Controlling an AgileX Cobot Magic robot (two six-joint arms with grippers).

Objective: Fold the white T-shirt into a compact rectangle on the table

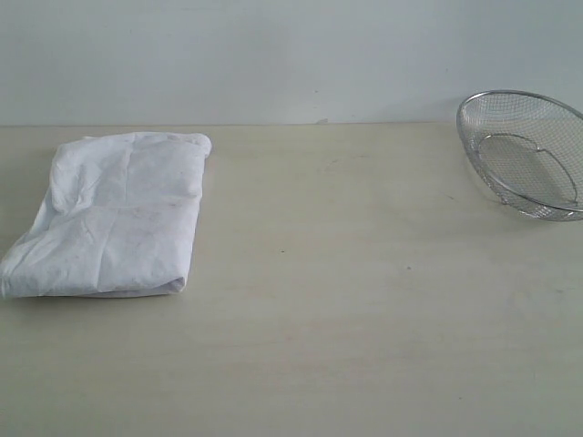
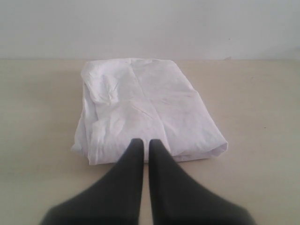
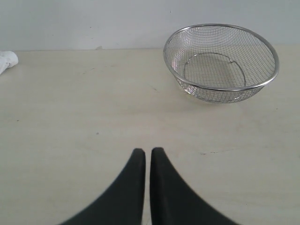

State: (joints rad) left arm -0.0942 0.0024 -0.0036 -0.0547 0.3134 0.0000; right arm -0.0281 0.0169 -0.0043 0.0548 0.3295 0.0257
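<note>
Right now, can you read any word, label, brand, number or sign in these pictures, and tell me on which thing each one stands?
Readable text: none in any view.
The white shirt lies folded and shows only plain wrinkled cloth with faint specks; no print or tag faces the cameras.
The wire basket has no label or stamp that can be seen.
The table has only faint grain and small dark specks, no writing.
</note>
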